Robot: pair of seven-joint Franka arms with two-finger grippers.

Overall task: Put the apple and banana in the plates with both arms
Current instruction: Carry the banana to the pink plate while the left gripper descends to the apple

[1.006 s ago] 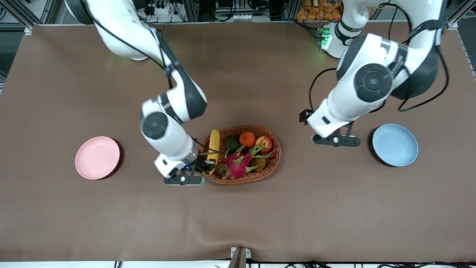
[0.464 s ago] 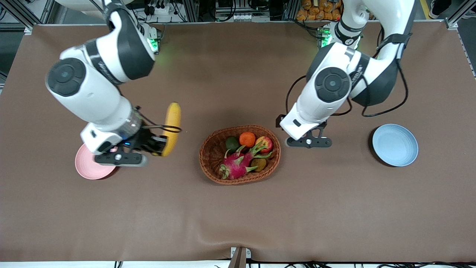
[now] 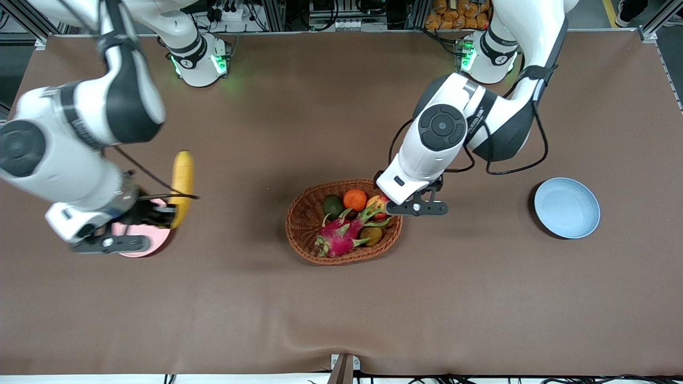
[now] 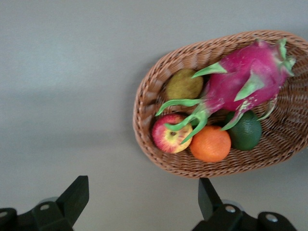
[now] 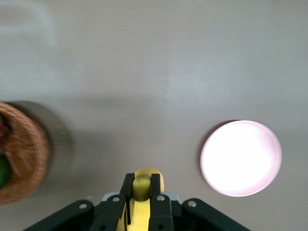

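Observation:
My right gripper (image 3: 163, 212) is shut on the nearer end of the yellow banana (image 3: 182, 178) and holds it in the air over the basket-side edge of the pink plate (image 3: 140, 237). The right wrist view shows the fingers clamped on the banana (image 5: 143, 185), with the pink plate (image 5: 240, 158) below and to one side. My left gripper (image 3: 412, 207) hangs open and empty over the basket's rim, beside the red-and-yellow apple (image 3: 376, 202). The left wrist view shows the apple (image 4: 169, 137) in the basket (image 4: 147, 98). The blue plate (image 3: 567, 208) lies empty toward the left arm's end.
The woven basket (image 3: 305, 242) in the middle of the table also holds an orange (image 3: 354, 199), a pink dragon fruit (image 3: 340, 236), a dark green fruit (image 3: 333, 205) and a brownish fruit (image 3: 371, 235). The table is covered with brown cloth.
My right arm has carried the banana from the basket to above the pink plate. My left gripper has moved from near the blue plate to the basket's rim by the apple.

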